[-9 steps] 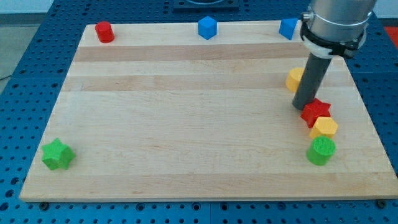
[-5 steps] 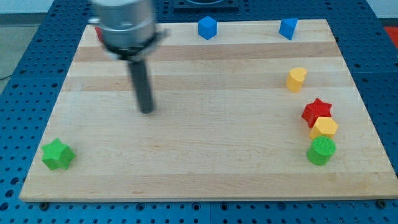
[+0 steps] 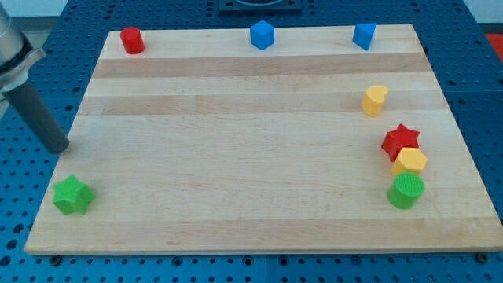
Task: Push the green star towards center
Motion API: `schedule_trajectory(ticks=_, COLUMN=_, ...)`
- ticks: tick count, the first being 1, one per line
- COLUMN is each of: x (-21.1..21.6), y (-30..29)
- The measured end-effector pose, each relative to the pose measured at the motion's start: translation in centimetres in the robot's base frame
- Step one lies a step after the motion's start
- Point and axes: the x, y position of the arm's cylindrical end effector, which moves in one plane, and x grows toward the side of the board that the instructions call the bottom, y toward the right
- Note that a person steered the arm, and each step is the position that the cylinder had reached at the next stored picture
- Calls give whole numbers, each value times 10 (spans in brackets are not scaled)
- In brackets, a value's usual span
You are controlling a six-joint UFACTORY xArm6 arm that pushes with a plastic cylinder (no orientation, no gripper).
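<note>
The green star [image 3: 72,195] lies near the board's bottom left corner. My tip [image 3: 58,147] is at the left edge of the wooden board [image 3: 236,141], a short way above the star and slightly to its left, not touching it. The rod rises toward the view's top left.
A red cylinder [image 3: 131,40], a blue cube [image 3: 262,34] and a blue block [image 3: 364,35] sit along the top edge. At the right are a yellow block [image 3: 375,100], a red star [image 3: 400,141], a yellow hexagon [image 3: 409,162] and a green cylinder [image 3: 406,190].
My tip has swept from beside the red star at the right, across the board, to its left edge above the green star. No block has moved.
</note>
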Motion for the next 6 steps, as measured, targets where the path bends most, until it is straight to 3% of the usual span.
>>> schedule_trajectory(ticks=2, x=86, y=0)
schedule_trajectory(ticks=3, x=78, y=27)
schedule_trajectory(ticks=5, x=-20, y=143)
schedule_trajectory(ticks=6, x=-24, y=139)
